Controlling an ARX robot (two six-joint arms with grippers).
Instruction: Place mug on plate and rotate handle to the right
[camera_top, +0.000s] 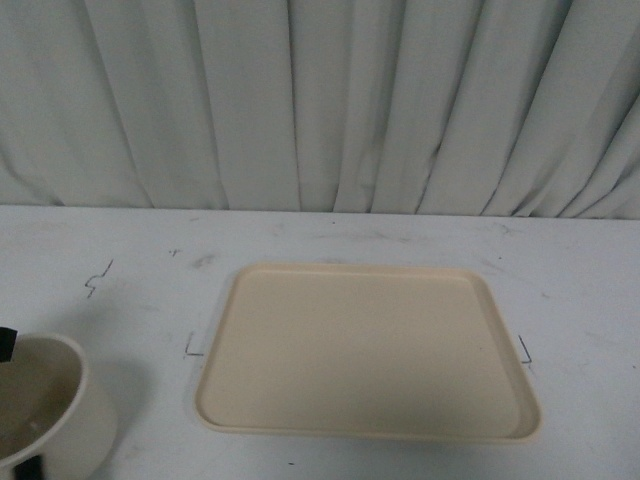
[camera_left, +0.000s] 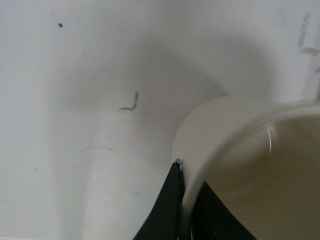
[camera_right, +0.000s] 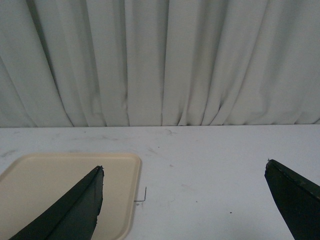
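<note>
The mug (camera_top: 60, 420) is seen at the near left corner of the desk (camera_top: 120, 260) in the front view, cut off by the picture's edge, its open mouth turned up and its cream wall in view. It is set well apart from the plate (camera_top: 365, 350), which lies flat in the middle of the desk with nothing on it. Small inked corner marks (camera_top: 193, 348) are drawn on the desk just beside the plate's left and right edges. In the left wrist view, the left claw (camera_left: 190, 175) is pinched on the mug's wall at the rim, with one black finger (camera_left: 167, 210) pressed against the outside and the other set inside the cup. Whether the mug is resting on the desk or raised off it cannot be told. The handle cannot be picked out with certainty; only small dark pieces are seen at the rim in the front view. In the right wrist view, the right claw (camera_right: 184, 165) is spread wide and nothing is held between its fingers (camera_right: 75, 210); a corner of the plate is shown below it. A pleated pale curtain (camera_top: 320, 100) is hung behind the desk.
</note>
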